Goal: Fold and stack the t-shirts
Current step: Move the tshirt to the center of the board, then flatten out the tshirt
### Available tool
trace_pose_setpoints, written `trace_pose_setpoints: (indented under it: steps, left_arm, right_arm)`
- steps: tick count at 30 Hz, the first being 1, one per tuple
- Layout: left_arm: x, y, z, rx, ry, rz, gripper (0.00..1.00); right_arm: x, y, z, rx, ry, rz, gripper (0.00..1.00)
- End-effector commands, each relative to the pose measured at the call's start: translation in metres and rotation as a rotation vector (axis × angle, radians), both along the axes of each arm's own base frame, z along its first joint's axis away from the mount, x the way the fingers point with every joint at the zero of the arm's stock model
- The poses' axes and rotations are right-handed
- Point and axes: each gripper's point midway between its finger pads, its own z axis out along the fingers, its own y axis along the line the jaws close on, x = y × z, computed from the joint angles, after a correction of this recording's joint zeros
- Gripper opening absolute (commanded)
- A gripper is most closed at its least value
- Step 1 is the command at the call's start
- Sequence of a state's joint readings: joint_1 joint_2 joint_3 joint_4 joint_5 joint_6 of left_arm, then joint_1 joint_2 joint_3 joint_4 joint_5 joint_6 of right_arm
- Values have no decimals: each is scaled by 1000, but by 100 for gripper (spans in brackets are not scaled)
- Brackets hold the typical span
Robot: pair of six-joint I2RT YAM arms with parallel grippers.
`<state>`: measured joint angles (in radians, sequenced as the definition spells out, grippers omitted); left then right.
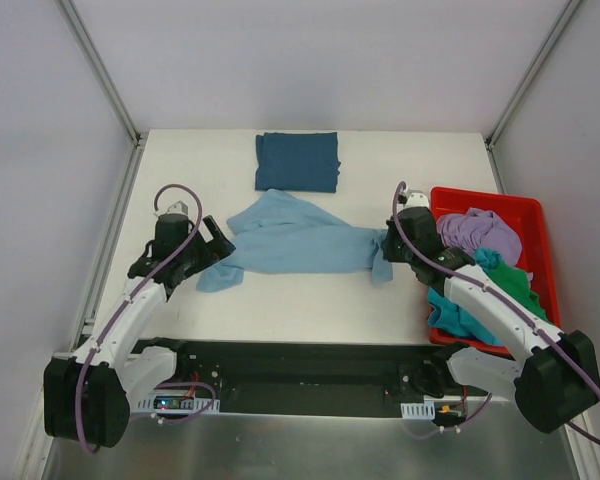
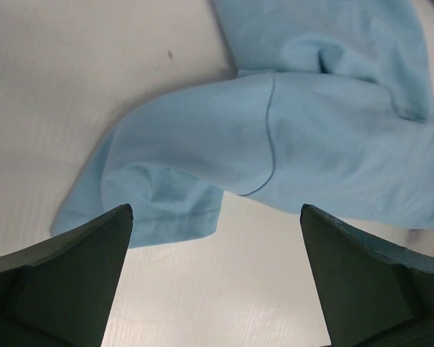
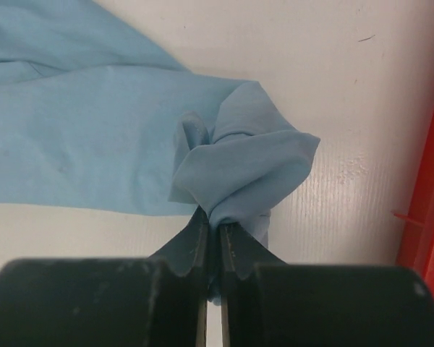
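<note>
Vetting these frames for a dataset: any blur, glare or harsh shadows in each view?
Top external: evenly lit, sharp, only faint shadows. Left wrist: light-blue t-shirt crisp, left pincer dark, slightly soft. Right wrist: right pincer body blurred, the cloth it pinches sharp.

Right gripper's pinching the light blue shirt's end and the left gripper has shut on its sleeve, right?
No: the left gripper is open by the sleeve, gripping nothing, as the left wrist view shows. The right gripper does pinch the end of the light blue shirt.
</note>
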<state>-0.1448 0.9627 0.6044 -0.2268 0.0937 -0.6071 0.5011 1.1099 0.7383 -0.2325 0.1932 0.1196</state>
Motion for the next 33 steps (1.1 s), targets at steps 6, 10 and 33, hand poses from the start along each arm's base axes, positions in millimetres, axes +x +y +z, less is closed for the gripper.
trace_pose_setpoints:
  steps: [6,10,33]
  left_arm:
    - [4,24,-45,93,163,153,96]
    - [20,30,-57,128,220,203,90]
    - [20,28,197,32,-470,151,0]
  right_arm:
    - [16,16,12,94,-58,27,6]
    - [14,19,7,99,-42,52,6]
    - [-6,-11,195,163,-436,67,2]
